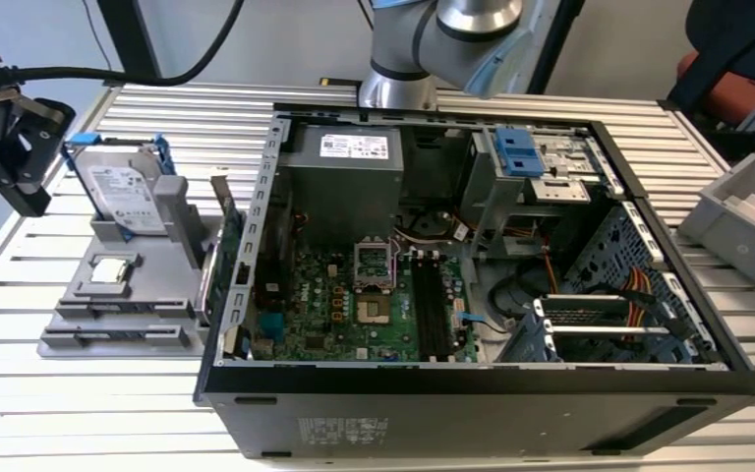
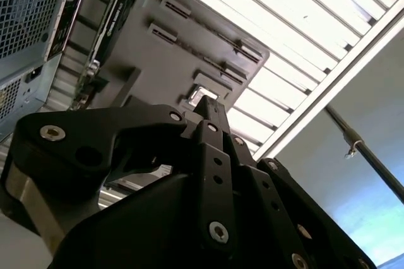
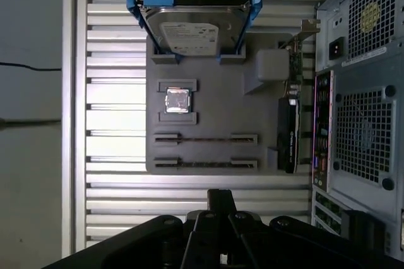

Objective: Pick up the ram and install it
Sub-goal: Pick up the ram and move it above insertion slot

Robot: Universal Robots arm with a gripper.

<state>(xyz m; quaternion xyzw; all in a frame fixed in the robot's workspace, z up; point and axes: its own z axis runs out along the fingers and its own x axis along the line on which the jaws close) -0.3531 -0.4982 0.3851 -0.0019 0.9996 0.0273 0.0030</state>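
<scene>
Slatted metal table (image 3: 113, 193), bearing a grey fixture (image 3: 214, 92). Ram (image 3: 205, 137) on edge in a fixture slot. Gripper (image 3: 221, 194) raised clear of the fixture, fingers pressed together; holds nothing.

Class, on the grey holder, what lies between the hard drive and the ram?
The square processor chip, in its own recess; the first wrist view shows it.

The tool (image 3: 221, 197) is cut off by the first wrist view's edge
</scene>
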